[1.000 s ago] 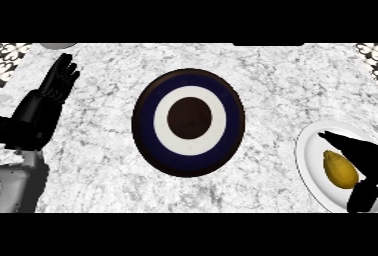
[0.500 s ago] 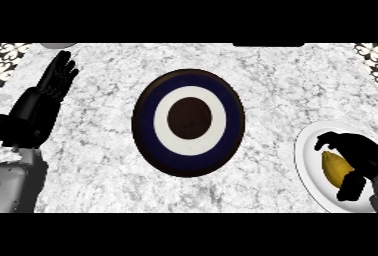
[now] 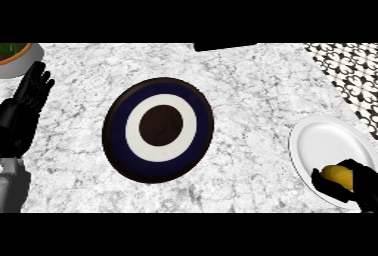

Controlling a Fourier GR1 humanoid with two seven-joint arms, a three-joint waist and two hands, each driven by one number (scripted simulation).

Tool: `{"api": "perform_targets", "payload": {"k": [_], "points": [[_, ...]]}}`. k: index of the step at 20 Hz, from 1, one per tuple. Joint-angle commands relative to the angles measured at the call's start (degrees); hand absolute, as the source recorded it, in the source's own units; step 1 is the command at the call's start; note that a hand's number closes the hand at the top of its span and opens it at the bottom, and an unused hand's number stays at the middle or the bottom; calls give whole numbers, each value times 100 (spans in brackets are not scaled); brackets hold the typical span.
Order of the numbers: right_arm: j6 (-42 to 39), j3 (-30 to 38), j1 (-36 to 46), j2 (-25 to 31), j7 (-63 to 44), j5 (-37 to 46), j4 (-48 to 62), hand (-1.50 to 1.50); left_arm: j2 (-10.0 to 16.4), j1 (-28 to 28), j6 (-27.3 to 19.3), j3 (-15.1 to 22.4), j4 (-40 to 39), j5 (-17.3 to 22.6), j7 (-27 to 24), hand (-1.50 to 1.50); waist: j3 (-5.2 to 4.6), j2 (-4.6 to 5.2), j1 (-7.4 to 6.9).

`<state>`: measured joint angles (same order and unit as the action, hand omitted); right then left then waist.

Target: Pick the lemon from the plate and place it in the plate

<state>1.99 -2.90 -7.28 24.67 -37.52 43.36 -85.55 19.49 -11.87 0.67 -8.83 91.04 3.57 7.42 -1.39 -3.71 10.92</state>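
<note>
- The right hand (image 3: 360, 189) is curling round the lemon (image 3: 337, 175) at the near right of the desk (image 3: 251, 90). Its fingers and thumb are clamped on the fruit, so only part of the yellow is showing.
- The lemon is sitting over the near edge of the white plate (image 3: 325, 142). I cannot tell whether it is touching the plate or just off it.
- The blue plate (image 3: 117, 134), ringed white with a dark centre, is lying in the middle of the desk, well apart to the left and bearing nothing.
- The left hand (image 3: 29, 97) is resting at the left edge, fingers straight and up, holding nothing.
- By my judgement the grasp is looking done. The lift, the carry leftward and the setting down on the blue plate are all remaining.
</note>
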Motion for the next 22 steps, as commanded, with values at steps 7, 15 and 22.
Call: {"api": "perform_targets", "payload": {"k": [7, 15, 22], "points": [[2049, -441, -1390, -1426, -1597, 1622, -1381, 150, 90, 240, -26, -187, 63, 33, -13, 0, 43, 58, 93], [2854, -1623, -1486, -2335, -1773, 3622, -2961, 150, 48, 192, 100, -26, 204, 72, 8, 0, 49, 104, -343], [2926, -3051, -1528, -2460, -2422, 5228, -3684, 150, -19, 27, 142, 78, 254, 98, -19, 0, 75, 219, -578]]}}
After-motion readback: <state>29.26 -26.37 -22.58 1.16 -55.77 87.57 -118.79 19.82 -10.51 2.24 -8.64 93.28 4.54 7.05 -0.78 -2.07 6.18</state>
